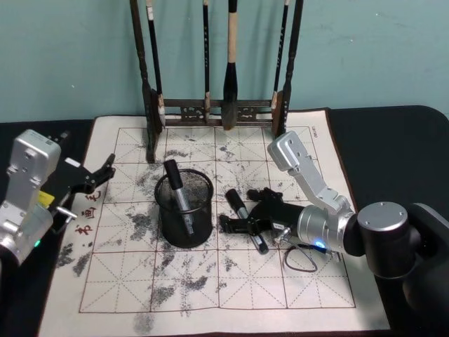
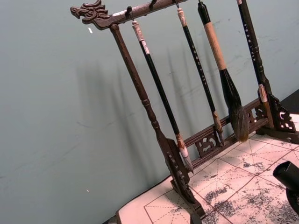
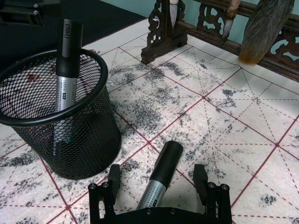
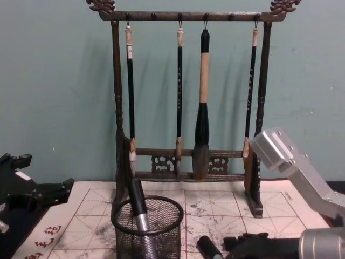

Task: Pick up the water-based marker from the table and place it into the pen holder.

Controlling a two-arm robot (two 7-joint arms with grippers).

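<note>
A water-based marker [image 1: 237,205] with a silver body and black cap lies flat on the felt mat, just right of the pen holder [image 1: 184,214]. The pen holder is a black wire-mesh cup [image 3: 60,121] with another marker [image 3: 67,65] leaning inside it. My right gripper [image 1: 247,213] is low over the mat and open. Its fingers [image 3: 110,182] straddle the lying marker [image 3: 161,172] without closing on it. In the chest view the marker's cap [image 4: 207,247] shows beside the holder [image 4: 148,226]. My left gripper [image 1: 98,175] is parked at the mat's left edge, open and empty.
A tall dark wooden brush rack [image 1: 210,109] with several hanging brushes stands at the back of the ink-stained gridded mat [image 1: 210,295]. A black cable loop [image 1: 298,258] lies under my right wrist. Black table surrounds the mat.
</note>
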